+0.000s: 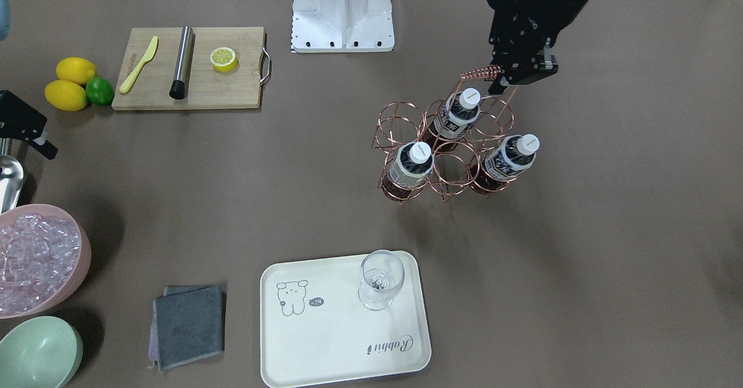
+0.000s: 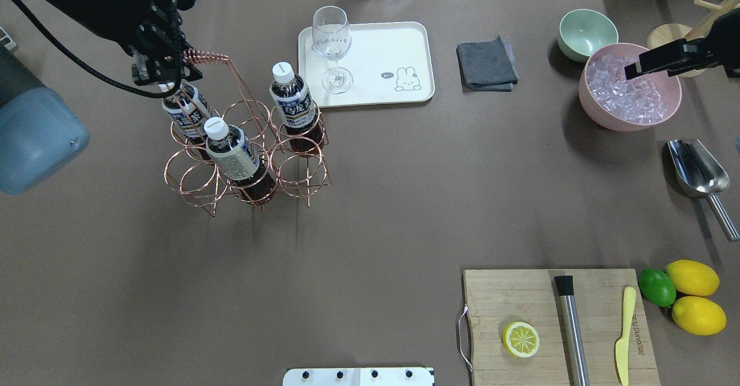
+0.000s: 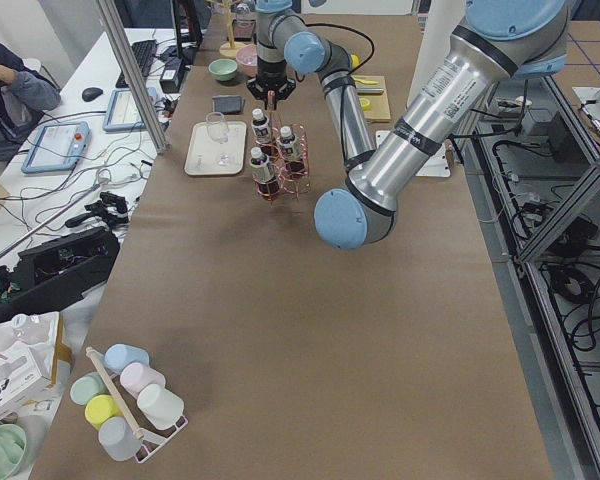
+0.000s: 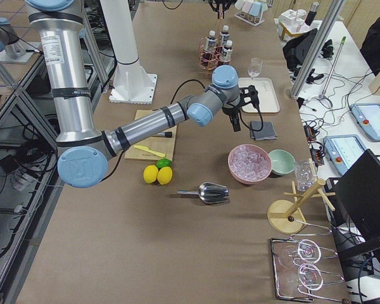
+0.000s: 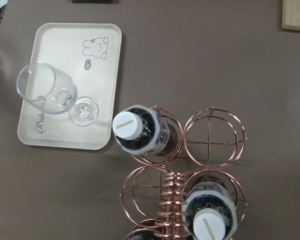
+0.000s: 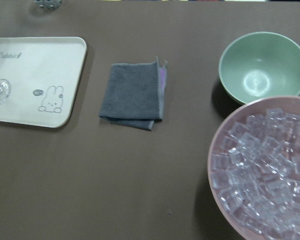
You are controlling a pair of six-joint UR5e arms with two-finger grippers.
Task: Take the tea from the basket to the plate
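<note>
My left hand (image 1: 502,83) hangs over the basket (image 1: 439,144), closed on its handle. The tea (image 1: 460,114) stands in the basket, just under the hand. The plate (image 1: 325,341) lies well apart from it.

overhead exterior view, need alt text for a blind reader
The robot's left pincer grips the handle of a copper wire basket holding three tea bottles, at the table's left. Farther back, a cream tray carries only a wine glass; at the right, the right pincer hangs over a pink bowl of ice.
</note>
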